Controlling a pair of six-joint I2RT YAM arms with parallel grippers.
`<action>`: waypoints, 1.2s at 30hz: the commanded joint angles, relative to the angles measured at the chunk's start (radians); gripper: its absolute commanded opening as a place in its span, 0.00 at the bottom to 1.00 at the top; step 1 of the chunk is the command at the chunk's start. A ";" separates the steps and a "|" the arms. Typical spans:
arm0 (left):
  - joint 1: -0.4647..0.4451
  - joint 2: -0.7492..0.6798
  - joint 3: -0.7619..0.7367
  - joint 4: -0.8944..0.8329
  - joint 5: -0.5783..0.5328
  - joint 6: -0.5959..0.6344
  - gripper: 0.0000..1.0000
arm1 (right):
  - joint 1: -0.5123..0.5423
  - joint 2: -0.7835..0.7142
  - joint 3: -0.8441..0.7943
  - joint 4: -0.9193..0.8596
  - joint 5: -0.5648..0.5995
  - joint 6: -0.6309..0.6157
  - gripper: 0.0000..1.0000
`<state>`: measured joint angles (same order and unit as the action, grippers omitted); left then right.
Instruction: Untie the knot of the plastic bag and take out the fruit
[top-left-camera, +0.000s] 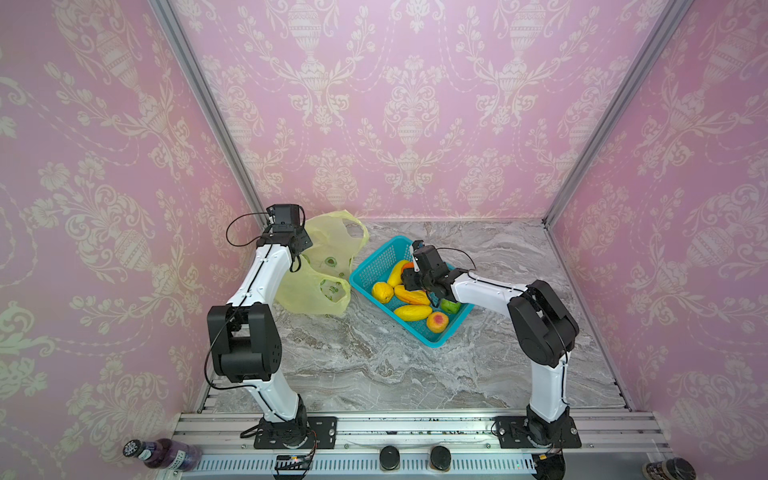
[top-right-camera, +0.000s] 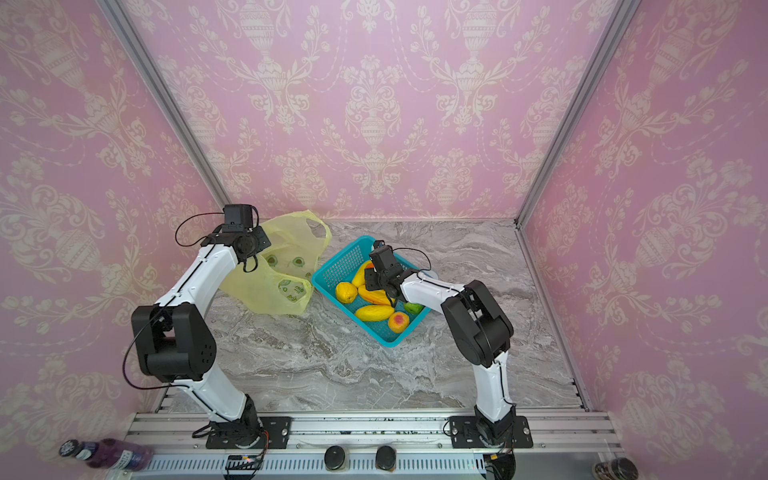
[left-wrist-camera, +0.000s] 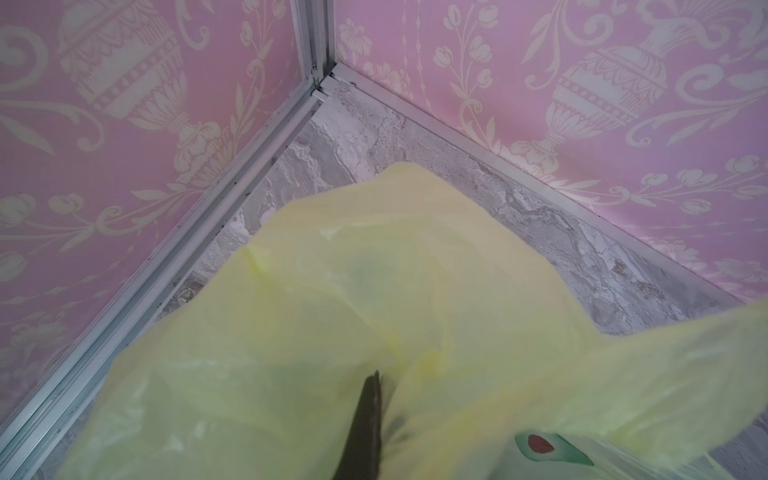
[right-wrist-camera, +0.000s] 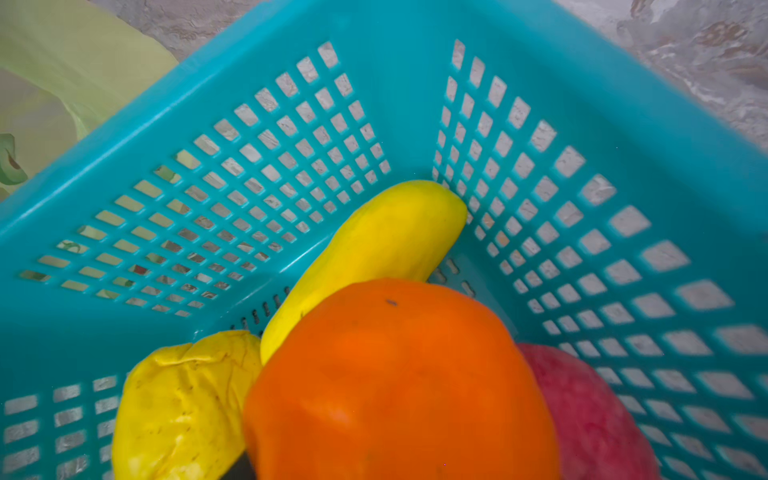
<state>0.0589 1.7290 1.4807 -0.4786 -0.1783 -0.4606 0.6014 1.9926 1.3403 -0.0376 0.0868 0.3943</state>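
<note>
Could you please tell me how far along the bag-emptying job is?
Done: the plastic bag is untied and open, and fruit lies in the teal basket. In hand: the left gripper pinches the bag; the right gripper seems to hold the orange fruit over the basket. Left: releasing it.

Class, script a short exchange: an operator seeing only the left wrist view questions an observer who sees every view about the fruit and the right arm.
Operator: I see only the plastic bag. Where is the fruit?
Observer: In a teal basket beside the bag.
Operator: What is the right gripper doing?
Observer: It hangs over the basket, apparently closed on an orange fruit.
</note>
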 joint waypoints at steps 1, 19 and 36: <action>0.005 0.004 0.028 0.000 0.062 -0.006 0.12 | -0.012 0.014 0.023 -0.044 0.090 0.009 0.53; 0.005 -0.436 -0.203 -0.005 0.096 0.033 0.99 | -0.013 -0.236 -0.154 -0.020 0.162 0.023 1.00; 0.017 -0.928 -0.819 0.057 -0.366 -0.075 0.99 | -0.229 -0.825 -0.313 -0.293 0.279 0.116 1.00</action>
<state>0.0647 0.7597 0.7334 -0.4629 -0.4335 -0.4942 0.4458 1.1797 1.0374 -0.2440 0.3378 0.4706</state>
